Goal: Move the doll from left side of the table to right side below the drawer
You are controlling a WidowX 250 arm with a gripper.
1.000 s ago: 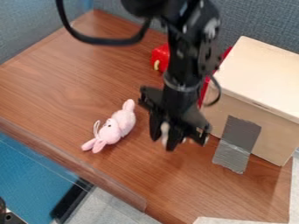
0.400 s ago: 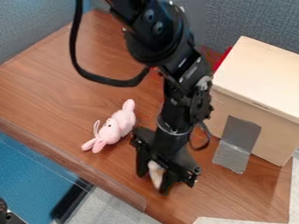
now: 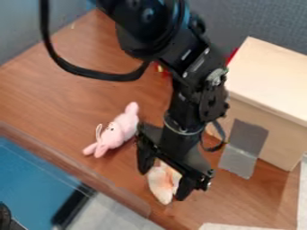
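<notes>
A pink plush rabbit lies on the table's (image 3: 63, 92) left side beside the gripper (image 3: 164, 183), ungripped, and is not the toy being moved. The gripper's fingers stand wide apart around a pale, orange-tinged object (image 3: 160, 182), probably to free it, near the wooden drawer box (image 3: 285, 134) at right.

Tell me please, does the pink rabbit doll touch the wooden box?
Apart. The camera view shows a wide stretch of tabletop between the doll and the box.
</notes>
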